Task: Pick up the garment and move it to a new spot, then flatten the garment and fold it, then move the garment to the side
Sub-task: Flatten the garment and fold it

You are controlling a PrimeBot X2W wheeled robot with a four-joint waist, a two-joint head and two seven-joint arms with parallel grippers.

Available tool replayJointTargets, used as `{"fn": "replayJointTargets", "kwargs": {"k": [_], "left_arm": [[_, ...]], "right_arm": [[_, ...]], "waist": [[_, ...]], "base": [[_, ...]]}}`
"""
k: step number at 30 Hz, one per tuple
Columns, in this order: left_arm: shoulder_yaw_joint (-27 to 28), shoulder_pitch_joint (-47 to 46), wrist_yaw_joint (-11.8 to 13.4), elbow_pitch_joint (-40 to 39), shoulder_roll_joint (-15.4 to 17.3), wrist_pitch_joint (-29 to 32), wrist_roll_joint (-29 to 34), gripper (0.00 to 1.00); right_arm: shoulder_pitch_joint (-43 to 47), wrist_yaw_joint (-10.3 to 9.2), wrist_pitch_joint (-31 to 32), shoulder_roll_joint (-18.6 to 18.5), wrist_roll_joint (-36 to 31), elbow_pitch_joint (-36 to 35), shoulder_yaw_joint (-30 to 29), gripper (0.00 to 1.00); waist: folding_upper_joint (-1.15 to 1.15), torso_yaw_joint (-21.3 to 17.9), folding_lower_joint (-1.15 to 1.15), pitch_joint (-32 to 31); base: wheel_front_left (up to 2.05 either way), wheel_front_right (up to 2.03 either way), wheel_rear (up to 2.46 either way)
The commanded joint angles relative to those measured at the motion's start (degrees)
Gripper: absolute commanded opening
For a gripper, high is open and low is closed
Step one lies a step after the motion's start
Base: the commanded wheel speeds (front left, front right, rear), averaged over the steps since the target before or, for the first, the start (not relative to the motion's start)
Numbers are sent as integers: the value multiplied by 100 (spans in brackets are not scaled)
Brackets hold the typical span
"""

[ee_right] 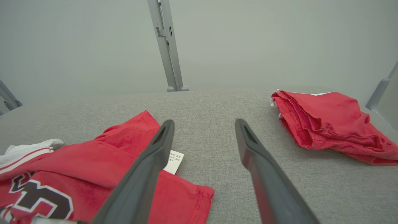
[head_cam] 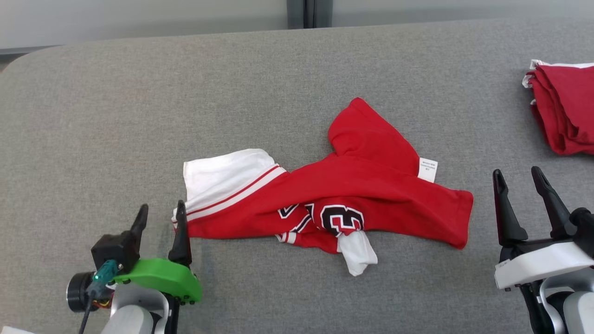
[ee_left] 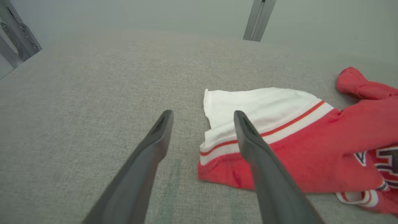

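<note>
A crumpled red and white garment (head_cam: 352,190) with black numbers lies in the middle of the grey table (head_cam: 116,116). Its white sleeve end (ee_left: 248,105) points toward my left gripper (head_cam: 160,214), which stands open just left of the cloth with nothing between its fingers. In the left wrist view the right finger (ee_left: 252,146) overlaps the sleeve's striped edge. My right gripper (head_cam: 517,178) is open to the right of the garment, apart from its red hem (ee_right: 186,199). A white label (ee_right: 173,161) shows beside its left finger.
A second red garment (head_cam: 564,106) lies bunched at the table's far right edge, also seen as a red pile (ee_right: 329,121) in the right wrist view. Grey metal posts (ee_right: 166,46) stand behind the table. Bare cloth-covered surface spreads left and in front.
</note>
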Motion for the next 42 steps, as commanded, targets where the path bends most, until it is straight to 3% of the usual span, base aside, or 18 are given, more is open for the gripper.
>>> {"fn": "replayJointTargets", "kwargs": {"k": [1, 11, 24, 28, 32, 37, 42], "left_arm": [[62, 58, 93, -139, 22, -179, 116, 100], [226, 257, 315, -1176, 276, -561, 613, 100], [141, 309, 344, -1389, 454, -335, 665, 100], [48, -104, 42, -1342, 547, 2, 494, 100], [-90, -815, -479, -989, 709, 727, 247, 100], [-295, -1666, -1133, -19, 812, 1754, -166, 100], [-390, -2172, -1532, 1030, 768, 2278, -436, 100]], "right_arm": [[81, 0, 46, -27, -8, -50, -10, 100], [214, 0, 325, -6, -34, -361, 59, 100], [199, 0, 318, 28, 16, -451, 50, 100], [127, 0, 299, 38, 30, -487, 45, 100], [-6, 0, 297, 4, 18, -515, 97, 100], [-189, 0, 260, -12, 41, -445, 221, 100], [-312, 0, 190, 11, 73, -308, 296, 100]], "waist": [[0, 23, 0, -66], [0, -26, 0, -310], [0, -11, 0, -259], [0, 27, 0, -118], [0, 17, 0, 104], [0, -120, 0, 395], [0, -291, 0, 624]], "base": [[0, 0, 0], [0, 0, 0], [0, 0, 0], [0, 0, 0], [0, 0, 0], [0, 0, 0], [0, 0, 0]]}}
